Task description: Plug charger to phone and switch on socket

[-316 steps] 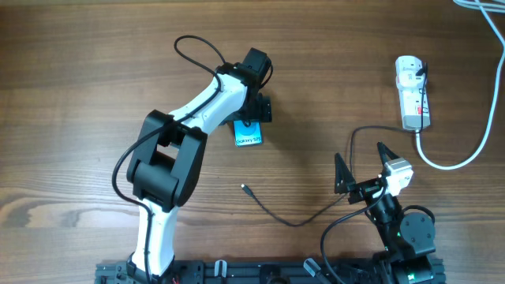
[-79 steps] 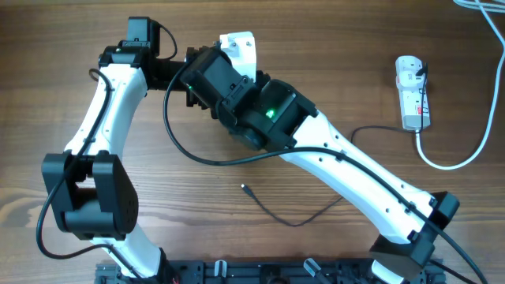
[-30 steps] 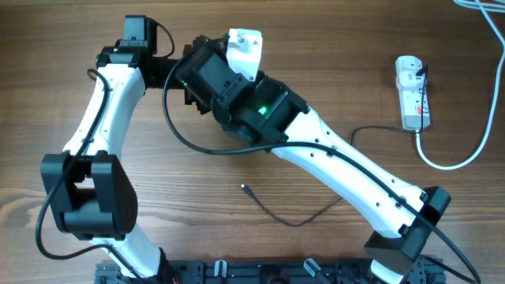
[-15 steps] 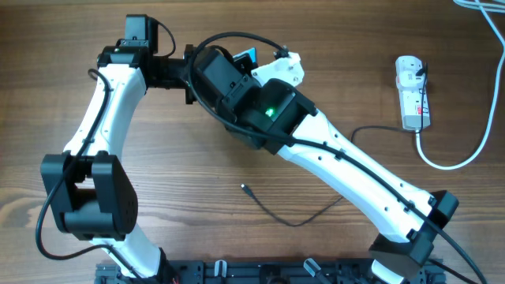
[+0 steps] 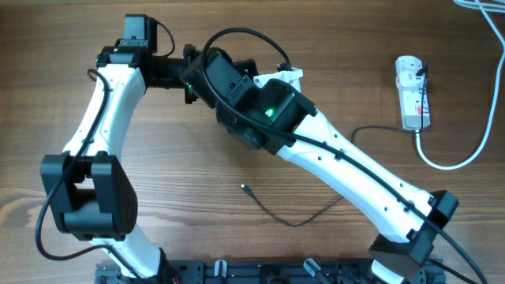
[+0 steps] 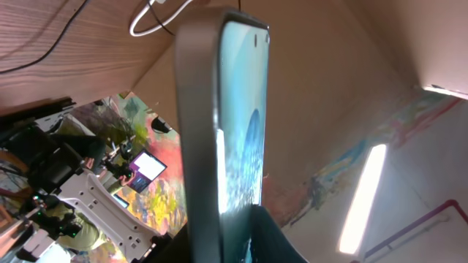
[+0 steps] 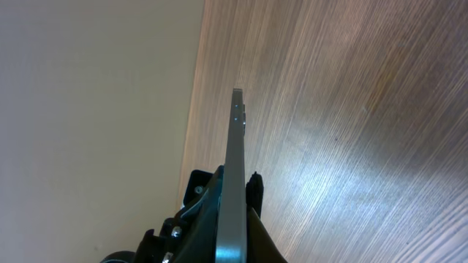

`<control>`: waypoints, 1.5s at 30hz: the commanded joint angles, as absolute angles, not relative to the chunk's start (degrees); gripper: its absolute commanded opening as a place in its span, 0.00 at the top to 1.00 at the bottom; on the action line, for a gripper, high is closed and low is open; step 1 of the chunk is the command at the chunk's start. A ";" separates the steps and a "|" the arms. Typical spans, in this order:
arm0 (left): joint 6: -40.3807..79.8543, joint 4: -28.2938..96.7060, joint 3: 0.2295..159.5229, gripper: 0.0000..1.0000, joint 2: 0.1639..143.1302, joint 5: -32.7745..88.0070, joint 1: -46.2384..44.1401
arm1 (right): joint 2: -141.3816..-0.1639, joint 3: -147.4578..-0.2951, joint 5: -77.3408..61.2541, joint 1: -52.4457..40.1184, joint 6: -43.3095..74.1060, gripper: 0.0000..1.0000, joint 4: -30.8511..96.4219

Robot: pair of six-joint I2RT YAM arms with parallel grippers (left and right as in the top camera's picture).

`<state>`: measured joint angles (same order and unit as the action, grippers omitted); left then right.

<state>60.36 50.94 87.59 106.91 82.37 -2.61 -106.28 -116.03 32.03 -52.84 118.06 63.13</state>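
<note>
Both arms meet over the tabletop point(image 5: 63, 31) toward 11 o'clock in the overhead view, where the bulk of the right arm hides what lies between them. The left hand point(image 6: 219, 241) is closing on the phone point(image 6: 234, 124). In its wrist view the phone stands upright and nearly edge-on, with the turquoise screen turned to 3 o'clock and a dark finger point(image 6: 256, 230) by the glass at the lower end. The right hand point(image 7: 227, 188) grasps the phone. Its wrist view shows only the thin grey edge, with dark fingers point(image 7: 197, 186) closed tight on both faces. The phone is thus held off the tabletop between the two hands.

The charger point(image 5: 292, 223) lies loose on the wood. Its metal-tipped end point(image 5: 244, 188) rests near 6 o'clock, well apart from the phone, and the cable curves away toward 3 o'clock and up to the socket point(image 5: 412, 93). The socket lies at 2 o'clock, with a dark plug in it. A thick white cord point(image 5: 465, 162) loops from its near end toward the 3 o'clock edge.
</note>
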 commanded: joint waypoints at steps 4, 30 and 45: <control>60.51 51.22 87.74 0.96 105.32 83.07 -2.90 | -104.01 -116.95 33.58 -52.82 118.61 0.91 61.78; 46.48 40.84 87.74 0.96 105.32 60.03 -2.72 | -92.71 -111.70 10.66 -44.51 35.94 0.00 87.00; 53.56 40.86 87.74 0.96 105.32 73.28 -2.72 | -93.23 -84.82 9.26 -46.11 45.30 0.24 75.96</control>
<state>47.97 41.08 87.57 106.91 63.26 -2.79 -92.82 -86.06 2.50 -46.04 37.76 75.75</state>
